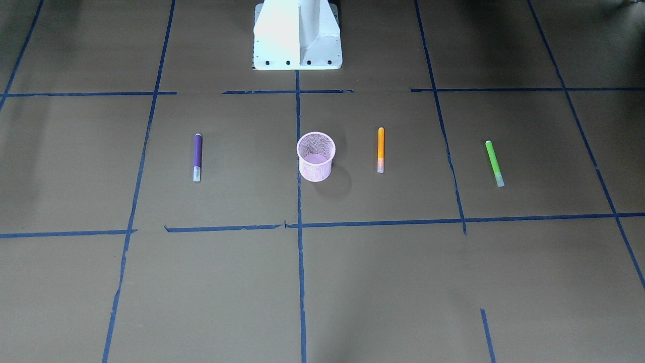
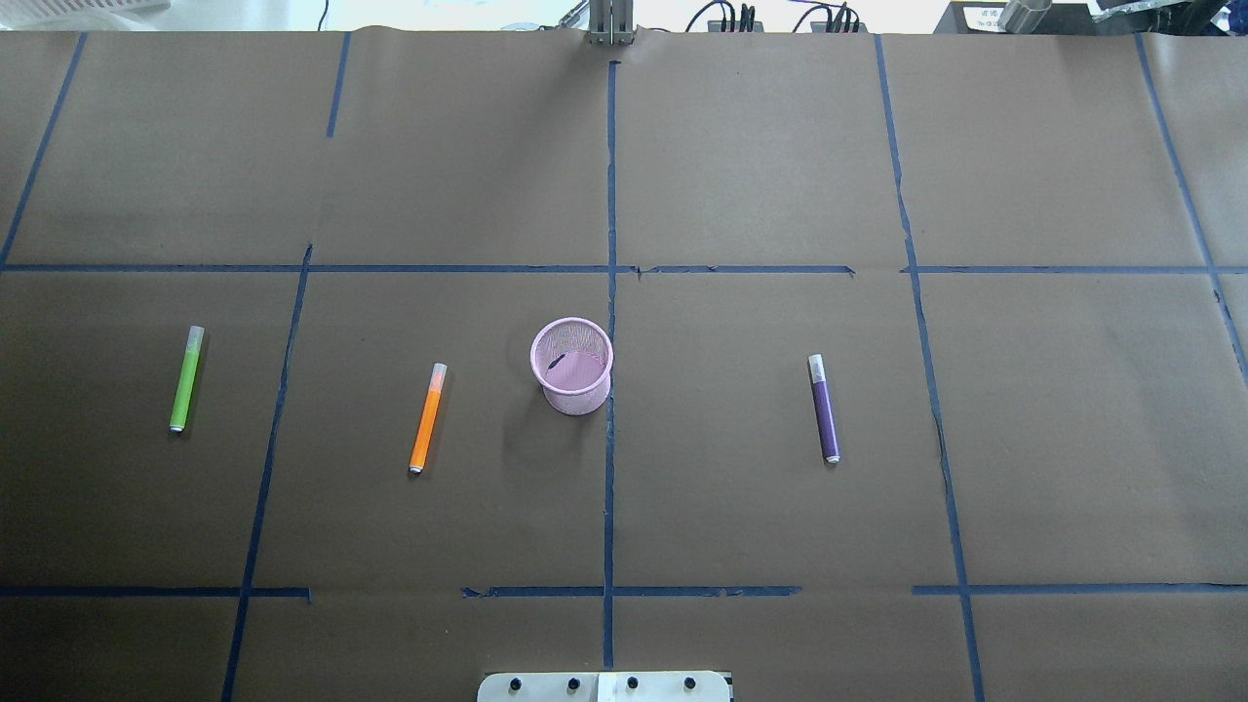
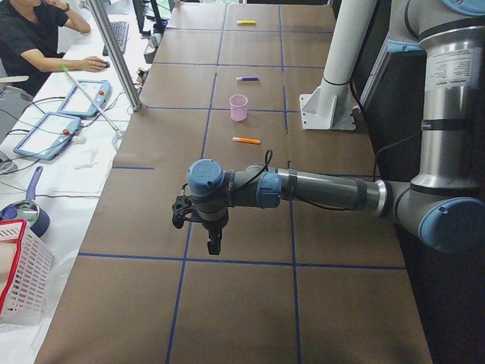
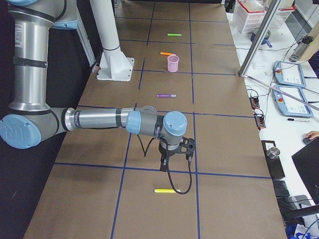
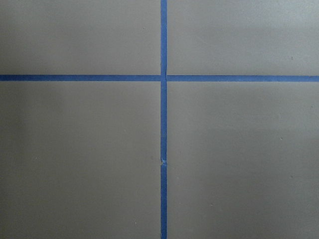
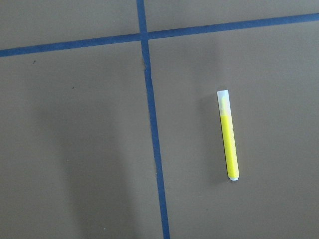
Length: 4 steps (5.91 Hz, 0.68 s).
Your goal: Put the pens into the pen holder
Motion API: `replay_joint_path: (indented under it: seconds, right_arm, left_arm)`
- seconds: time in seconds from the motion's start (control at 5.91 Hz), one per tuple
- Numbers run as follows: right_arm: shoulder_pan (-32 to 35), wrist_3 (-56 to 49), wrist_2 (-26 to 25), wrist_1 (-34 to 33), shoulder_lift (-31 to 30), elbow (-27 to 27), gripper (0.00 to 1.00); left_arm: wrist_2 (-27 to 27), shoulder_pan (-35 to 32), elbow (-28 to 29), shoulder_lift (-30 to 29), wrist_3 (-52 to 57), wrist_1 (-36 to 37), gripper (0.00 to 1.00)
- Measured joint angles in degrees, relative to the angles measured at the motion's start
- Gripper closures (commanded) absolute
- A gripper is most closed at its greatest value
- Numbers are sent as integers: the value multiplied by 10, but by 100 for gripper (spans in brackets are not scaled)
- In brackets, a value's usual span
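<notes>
The pink mesh pen holder (image 2: 572, 366) stands upright mid-table, also in the front view (image 1: 316, 156); no pen shows in it. The orange pen (image 2: 427, 417) lies left of it and the green pen (image 2: 185, 378) further left. The purple pen (image 2: 824, 408) lies to its right. A yellow pen (image 6: 228, 135) lies at the table's right end, just beyond my right gripper (image 4: 163, 167), which hovers over the tape lines. My left gripper (image 3: 214, 246) hovers over bare paper at the left end. I cannot tell if either is open or shut.
The table is brown paper with a blue tape grid (image 5: 163, 77). The robot's white base (image 1: 297, 35) stands at the near edge. A white basket (image 3: 23, 273), tablets and an operator (image 3: 30, 38) are beside the table's far long edge.
</notes>
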Motion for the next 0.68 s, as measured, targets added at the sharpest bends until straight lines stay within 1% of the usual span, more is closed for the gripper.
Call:
replay_joint_path:
  seconds: [0.68]
  right_arm:
    - [0, 0, 0, 2, 0, 8, 0]
  left_arm:
    - [-1, 2, -2, 8, -3, 1, 0]
